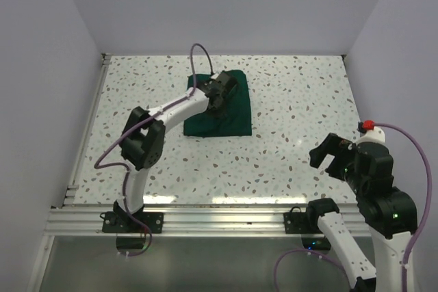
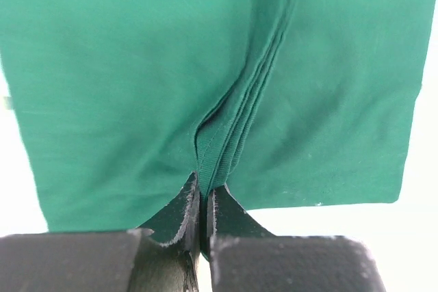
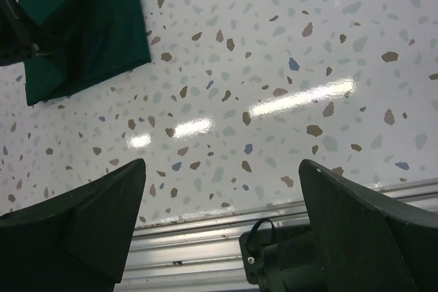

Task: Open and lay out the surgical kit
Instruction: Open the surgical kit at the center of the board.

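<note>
The surgical kit lies as a folded dark green cloth bundle at the table's far middle; tray and instruments are hidden inside. My left gripper is down on top of the bundle. In the left wrist view the left gripper is shut on a raised, layered fold of the green cloth, pinched between its fingertips. My right gripper hovers open over the near right of the table, far from the kit, which shows as a green corner in its wrist view. Nothing sits between the right fingers.
A speckled white tabletop is bounded by white walls at the back and sides. An aluminium rail runs along the near edge, with a black clamp below the right gripper.
</note>
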